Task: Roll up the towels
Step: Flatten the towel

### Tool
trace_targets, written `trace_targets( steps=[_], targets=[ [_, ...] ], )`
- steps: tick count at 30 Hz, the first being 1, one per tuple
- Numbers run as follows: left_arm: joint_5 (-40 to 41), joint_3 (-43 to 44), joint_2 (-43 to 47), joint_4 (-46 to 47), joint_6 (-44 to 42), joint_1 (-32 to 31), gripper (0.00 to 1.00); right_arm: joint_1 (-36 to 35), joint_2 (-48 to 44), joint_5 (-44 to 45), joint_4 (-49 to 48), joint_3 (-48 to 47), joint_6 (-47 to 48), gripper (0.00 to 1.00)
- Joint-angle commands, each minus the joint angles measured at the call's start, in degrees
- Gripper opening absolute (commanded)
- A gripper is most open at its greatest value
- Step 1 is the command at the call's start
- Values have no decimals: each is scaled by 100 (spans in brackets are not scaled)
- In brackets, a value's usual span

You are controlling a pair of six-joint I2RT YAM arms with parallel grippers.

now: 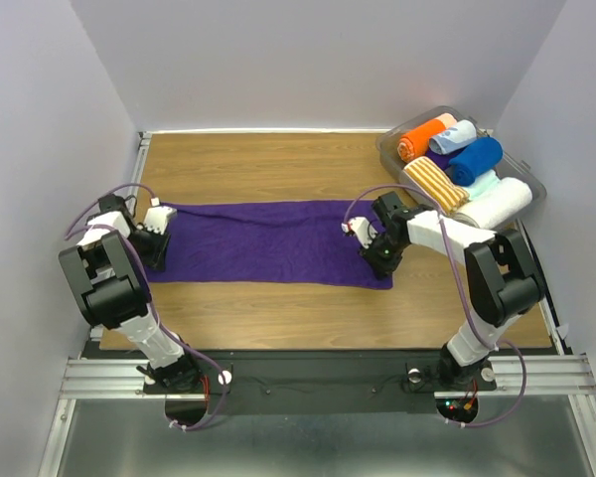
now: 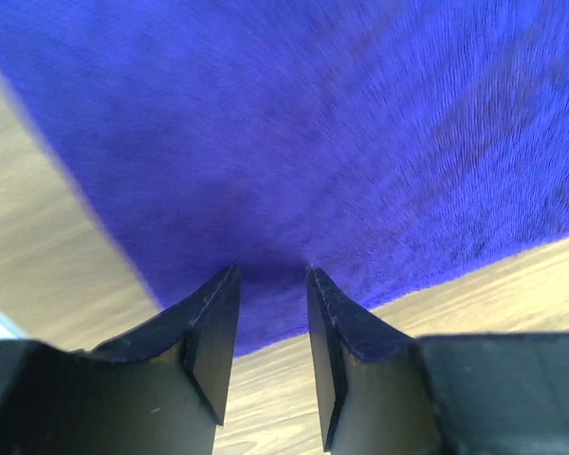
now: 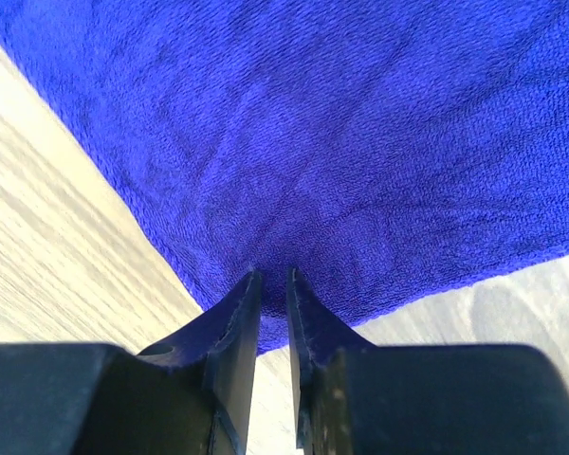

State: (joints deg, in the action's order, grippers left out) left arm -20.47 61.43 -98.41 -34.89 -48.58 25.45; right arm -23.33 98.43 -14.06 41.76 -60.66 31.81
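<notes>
The dark purple towel (image 1: 268, 243) lies flat as a long strip across the middle of the wooden tabletop (image 1: 278, 164), running left to right, with shallow creases along it.

The left end effector (image 1: 162, 238) sits at the towel's left end. In the left wrist view, its fingers (image 2: 209, 322) stand a narrow gap apart with their tips down on the cloth near its edge. Whether they actually pinch the fabric cannot be told.

The right end effector (image 1: 371, 246) sits at the towel's near right corner. In the right wrist view, its fingers (image 3: 237, 322) are almost together, and wrinkles in the cloth fan out from the tips, so it has hold of the towel there.

The royal blue towel (image 1: 474, 159) is rolled into a short cylinder and lies in a clear bin (image 1: 385, 151) at the far right corner. It is packed among an orange roll (image 1: 417, 139), a pale blue roll (image 1: 455, 136), an orange-and-white striped roll (image 1: 435, 184) and a white roll (image 1: 497, 204).
</notes>
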Motion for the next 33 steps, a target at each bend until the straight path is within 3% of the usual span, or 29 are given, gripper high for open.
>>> trace_targets(
  steps=[1, 5, 9, 16, 21, 24, 33],
  targets=[
    [174, -483, 59, 62, -99, -67, 42, -22, -280, 545, 105, 546, 325, 23],
    [411, -877, 313, -262, -327, -67, 34, -5, -657, 887, 122, 854, 466, 23],
    [360, -721, 673, -825, -504, -58, 34, 22, -825, 1090, 175, 855, 589, 24],
    [-431, 1429, 315, -1880, -337, -49, 40, 22, -747, 871, 631, -129, 545, 25],
    [-572, 2022, -28, -1837, -152, -58, 42, 22, -861, 440, 746, -543, 414, 26],
    [-686, 1900, -143, -1565, 23, -154, 42, 22, -721, 334, 746, -403, 483, 27],
    [-432, 477, -3, -703, 147, -427, 42, 22, -439, 158, 579, 204, 492, 26]
  ],
)
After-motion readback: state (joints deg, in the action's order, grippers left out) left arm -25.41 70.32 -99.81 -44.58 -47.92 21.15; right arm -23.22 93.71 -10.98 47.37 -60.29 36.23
